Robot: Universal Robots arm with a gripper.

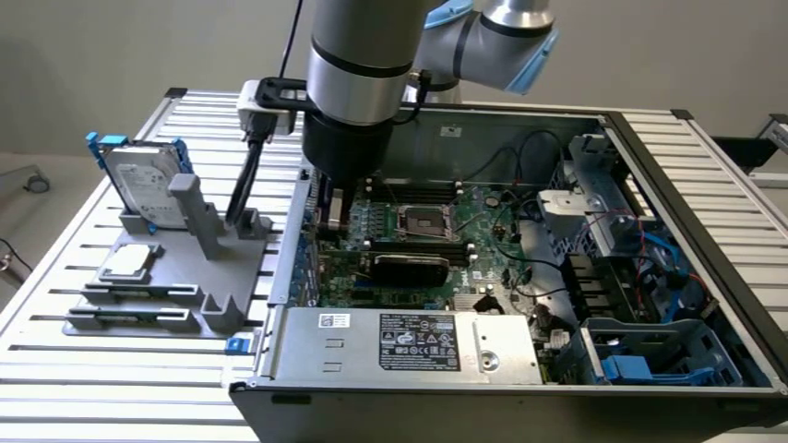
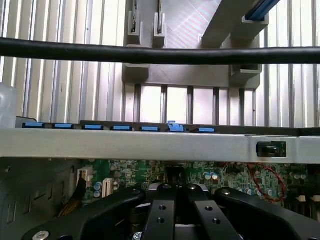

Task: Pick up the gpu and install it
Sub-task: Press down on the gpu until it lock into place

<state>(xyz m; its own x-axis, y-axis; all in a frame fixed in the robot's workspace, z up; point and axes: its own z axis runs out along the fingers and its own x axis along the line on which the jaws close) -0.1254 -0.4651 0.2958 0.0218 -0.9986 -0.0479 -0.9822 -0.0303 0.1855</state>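
Hand sits nearest the wrist cam: black fingers pressed together, shut on nothing. In the exterior view the gpu stands on edge inside the open PC case, black heatsink face toward the camera, low over the motherboard and just in front of the CPU socket. Can't tell if its lower edge is seated in a slot or just resting on one. Hand is by the end of the card nearer the wall, on the exterior view's left. Arm stands vertical above it. Row of blue tabs runs along the wall's outer side; one of them, in line with the hand, sits higher than the rest. Black cable crosses close in front of the wrist cam. Labelled power supply fills the case corner nearest the exterior camera. Outside the case, on the exterior view's left, a grey fixture rests on the slatted counter. Hard drive in a blue frame stands upright at the fixture's far end. Small square silver processor chip lies flat nearer the camera, well apart from the hand.
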